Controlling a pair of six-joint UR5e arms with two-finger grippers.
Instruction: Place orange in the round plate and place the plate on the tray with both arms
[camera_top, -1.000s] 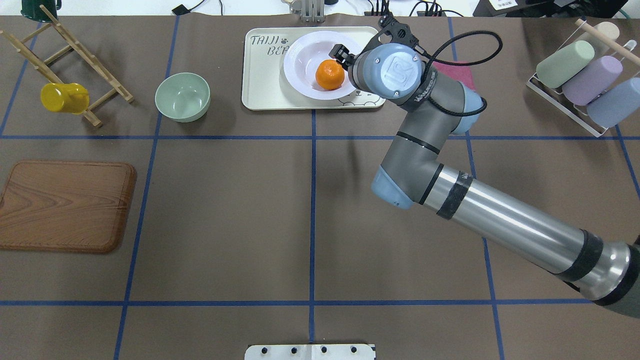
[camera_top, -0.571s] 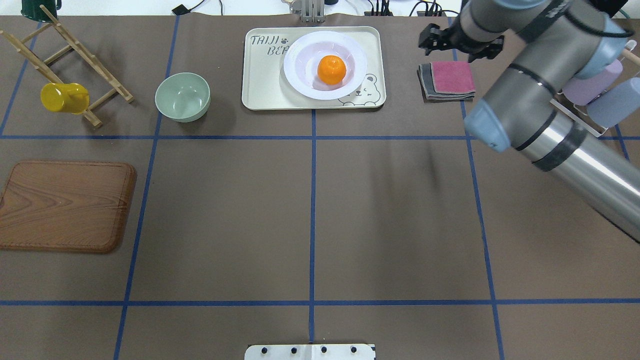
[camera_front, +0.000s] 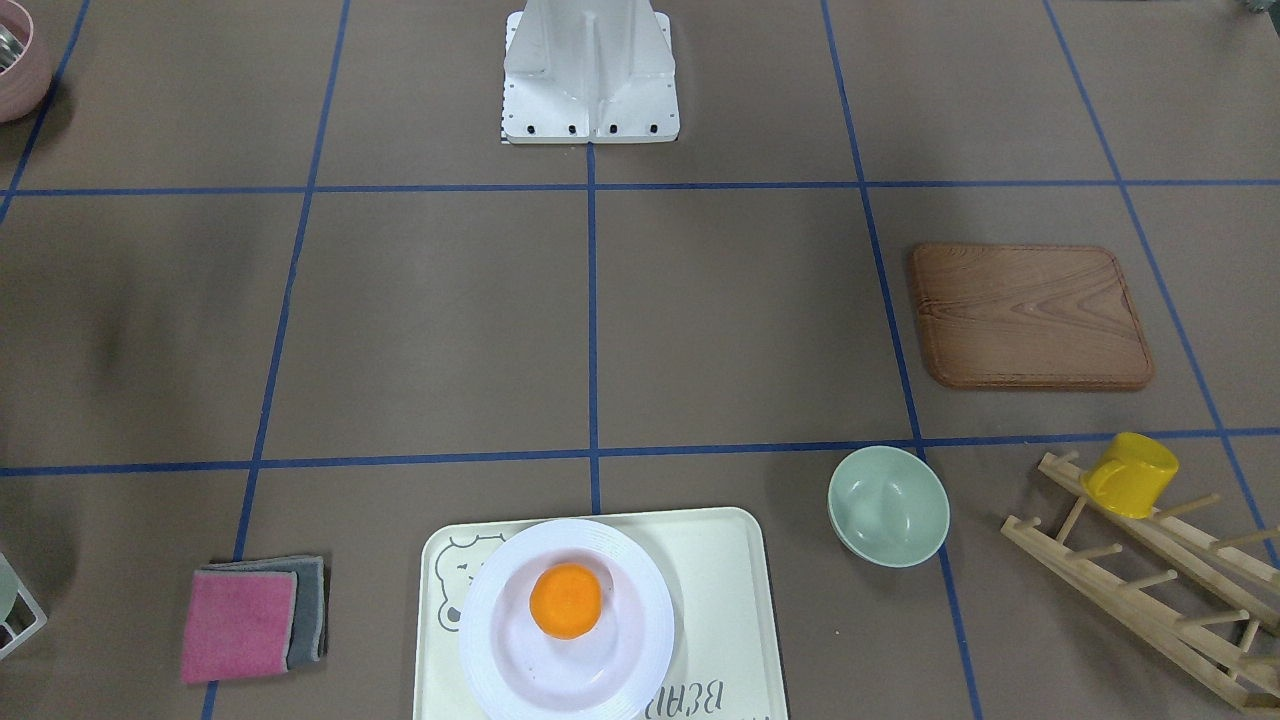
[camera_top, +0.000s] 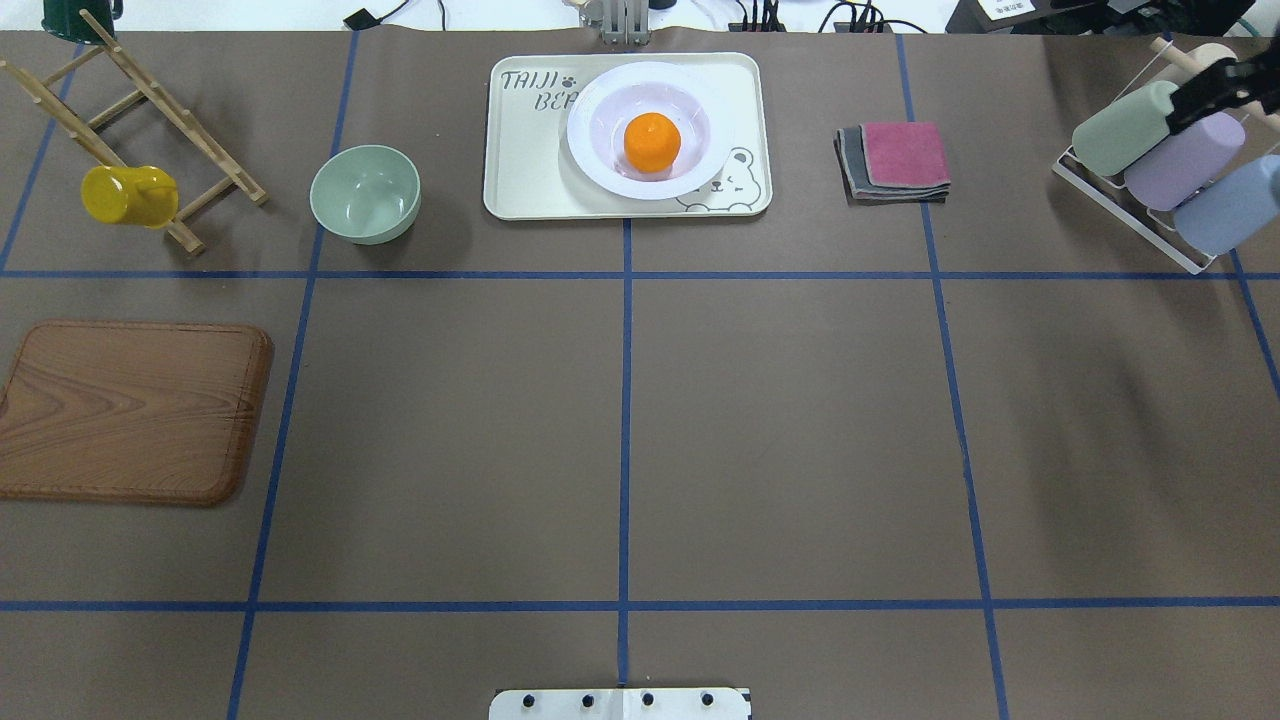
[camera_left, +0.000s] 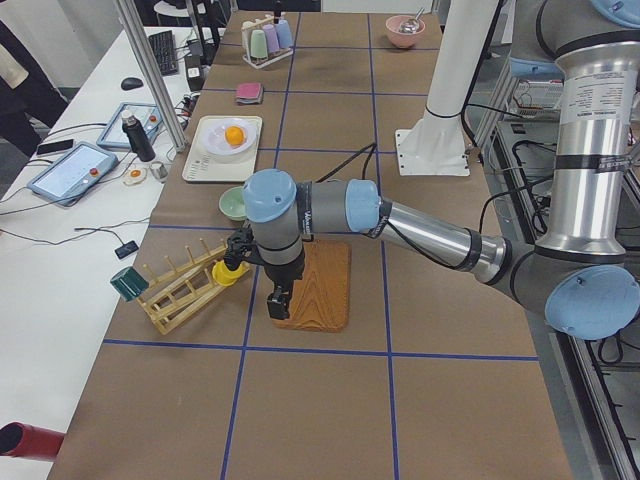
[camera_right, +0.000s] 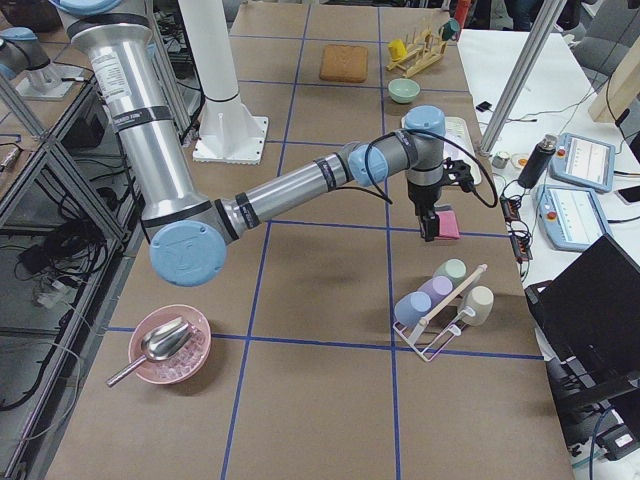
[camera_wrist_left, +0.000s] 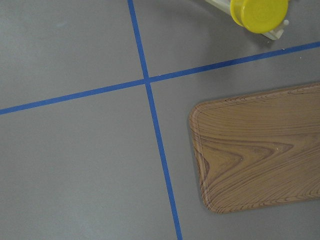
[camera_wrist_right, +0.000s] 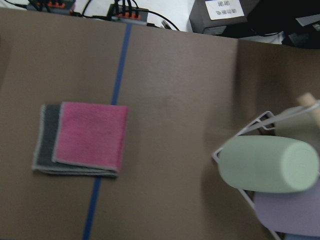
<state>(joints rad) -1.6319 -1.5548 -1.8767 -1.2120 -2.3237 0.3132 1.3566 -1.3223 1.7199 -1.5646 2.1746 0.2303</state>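
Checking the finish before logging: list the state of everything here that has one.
Small bright-orange fruit: in the plate's well.
Glossy white round plate: upright on the tray.
Cream rectangular tray: flat, bearing the plate.
Pale-green bowl: upright, empty.
Yellow mug: hung on the wooden rack.
Pink and grey cloths: folded, stacked.

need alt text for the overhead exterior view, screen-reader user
An orange sits in a white round plate on a cream tray at top centre. Left of it: a pale-green bowl, a wooden rack holding a yellow mug, and a wooden board nearer. Right: folded cloths and a cup rack.
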